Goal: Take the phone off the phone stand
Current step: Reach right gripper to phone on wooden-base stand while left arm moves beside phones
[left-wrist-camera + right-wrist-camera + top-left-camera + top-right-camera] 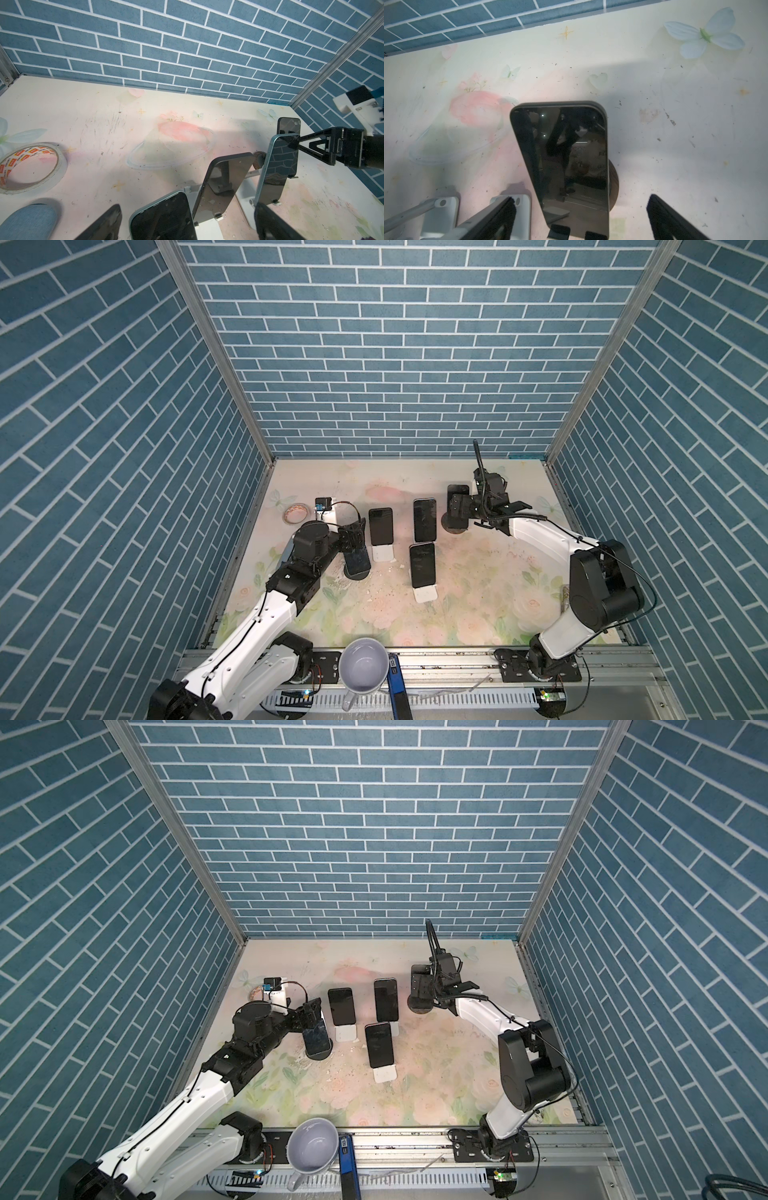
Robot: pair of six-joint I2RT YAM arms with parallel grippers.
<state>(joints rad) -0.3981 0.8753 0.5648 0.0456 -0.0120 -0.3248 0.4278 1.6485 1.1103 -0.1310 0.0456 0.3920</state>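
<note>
Both the left fingers (270,224) and right fingers (660,216) gape wide, each pair straddling a dark glossy phone (566,158) on a round black stand (613,182); pre-grasp, so next pinch its edges and lift.

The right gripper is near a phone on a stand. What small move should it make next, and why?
Probably close the right gripper on the phone. Its jaws stand open with the phone between them. The phone rests on its round dark stand and is not yet gripped, so closing seems to be the step before any lift.
</note>
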